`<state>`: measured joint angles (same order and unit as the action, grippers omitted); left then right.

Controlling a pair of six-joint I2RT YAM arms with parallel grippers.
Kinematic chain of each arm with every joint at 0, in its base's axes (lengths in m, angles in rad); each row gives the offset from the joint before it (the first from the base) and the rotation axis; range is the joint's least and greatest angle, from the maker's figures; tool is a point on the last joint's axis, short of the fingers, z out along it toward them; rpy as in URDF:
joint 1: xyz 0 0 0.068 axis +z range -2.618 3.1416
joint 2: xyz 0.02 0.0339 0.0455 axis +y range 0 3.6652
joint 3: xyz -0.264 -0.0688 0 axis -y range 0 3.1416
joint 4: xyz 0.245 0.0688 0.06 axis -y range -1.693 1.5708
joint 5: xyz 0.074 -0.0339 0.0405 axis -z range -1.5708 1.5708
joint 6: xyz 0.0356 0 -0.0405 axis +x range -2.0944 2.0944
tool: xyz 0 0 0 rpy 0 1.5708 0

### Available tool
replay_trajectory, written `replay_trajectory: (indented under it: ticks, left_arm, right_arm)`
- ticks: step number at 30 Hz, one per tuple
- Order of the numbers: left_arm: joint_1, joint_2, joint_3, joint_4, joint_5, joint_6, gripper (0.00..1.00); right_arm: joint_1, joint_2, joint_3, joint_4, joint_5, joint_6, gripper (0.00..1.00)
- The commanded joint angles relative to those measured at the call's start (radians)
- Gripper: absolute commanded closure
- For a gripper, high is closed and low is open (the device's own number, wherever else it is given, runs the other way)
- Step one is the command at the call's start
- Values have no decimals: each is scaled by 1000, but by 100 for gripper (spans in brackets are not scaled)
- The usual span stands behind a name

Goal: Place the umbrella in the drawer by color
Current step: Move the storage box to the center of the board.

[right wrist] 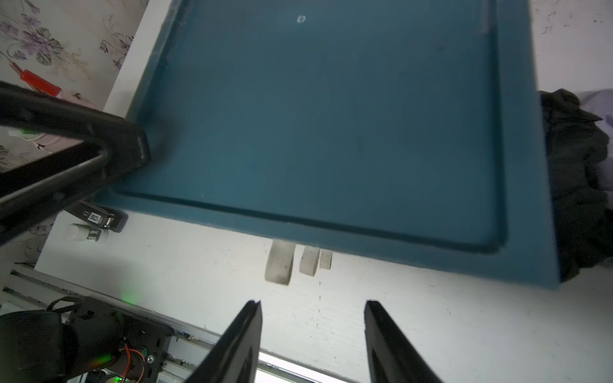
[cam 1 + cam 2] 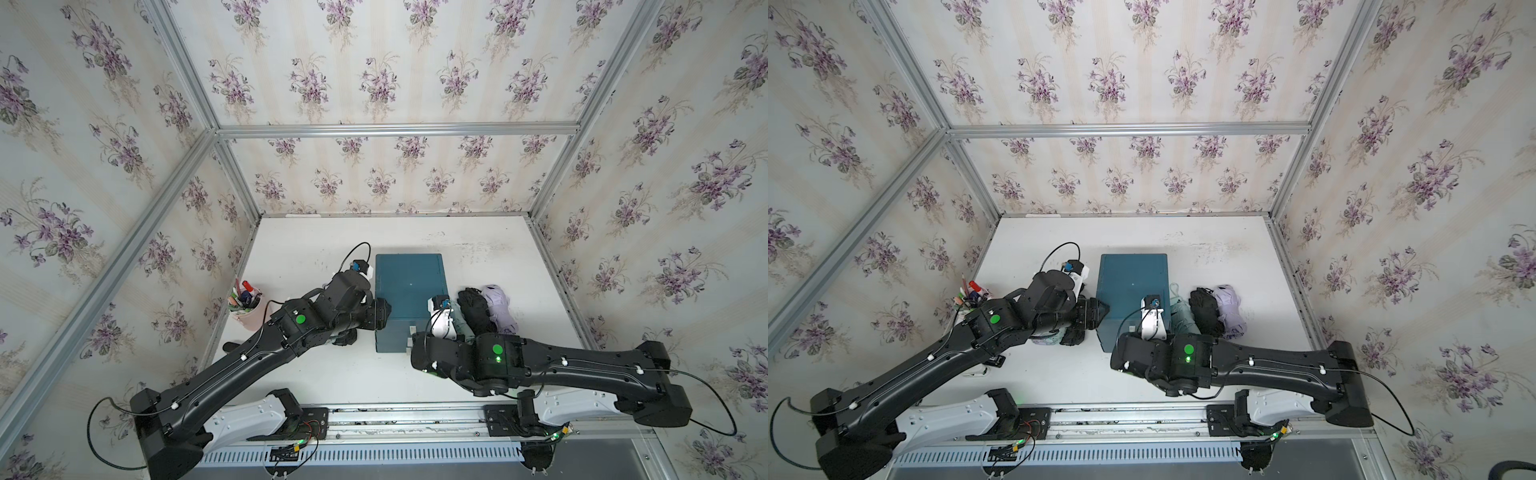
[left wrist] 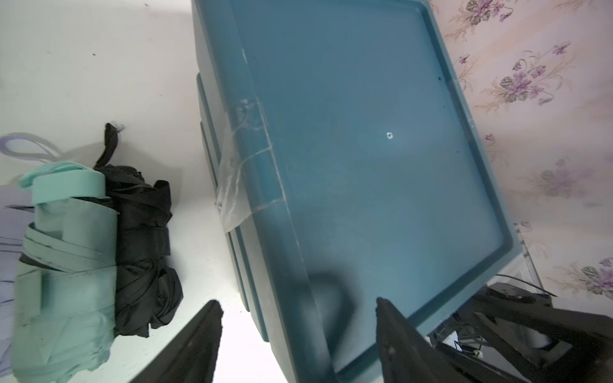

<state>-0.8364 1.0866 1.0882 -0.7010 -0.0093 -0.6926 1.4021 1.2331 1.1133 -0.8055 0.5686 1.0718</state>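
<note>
Jaws, left gripper (image 3: 298,303): spread, nothing between them, poised at the 7 o'clock corner of the drawer box (image 2: 409,286). Whether they touch its lid cannot be told.
Jaws, right gripper (image 1: 311,303): spread and empty, over bare table at the box's 6 o'clock side, pointed at the pull tabs (image 1: 280,262).

Item 1. Drawer box: dark blue, mid-table, drawers all closed, fronts facing 6 o'clock. Three pale tabs hang off that face; no colour marking can be read on them.
Item 2. Green umbrella (image 2: 459,320): folded and strapped, lying just beside the box at 3 o'clock.
Item 3. Black umbrella (image 2: 476,309): folded, touching the green one on its outer side.
Item 4. Lilac umbrella (image 2: 498,303): folded, outermost of the row.
Item 5. Pen cup (image 2: 249,303): at 9 o'clock, well apart from the box.

Handling note (judgement): no umbrella is stored yet; a drawer likely comes first. Press the left gripper down on the lid so the light box cannot slide, close the right on one tab only, and draw straight toward 6 o'clock.
</note>
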Motion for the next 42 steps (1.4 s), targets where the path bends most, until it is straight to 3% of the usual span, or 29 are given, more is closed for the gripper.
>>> replay_trajectory:
  ticks: [1, 7, 12, 18, 26, 34, 42]
  left_arm:
    - [2, 17, 15, -22, -53, 37, 27]
    - [4, 54, 25, -22, -88, 52, 29]
    - [8, 85, 41, -17, -129, 79, 30]
    - [34, 134, 65, 2, -124, 111, 33]
    - [63, 208, 68, 49, -91, 134, 38]
    - [124, 283, 87, 71, -69, 149, 51]
    - [129, 320, 82, 55, -71, 94, 59]
  right_arm:
    - [-39, 23, 7, 123, -85, -103, 51]
    - [-86, 90, 37, 128, -92, -136, 61]
    - [-133, 108, 45, 140, -85, -158, 82]
    - [-202, 133, 69, 149, -88, -211, 96]
    - [-251, 170, 65, 200, -104, -258, 100]
    - [-259, 177, 48, 267, -118, -307, 100]
    - [-275, 158, 16, 297, -117, -301, 100]
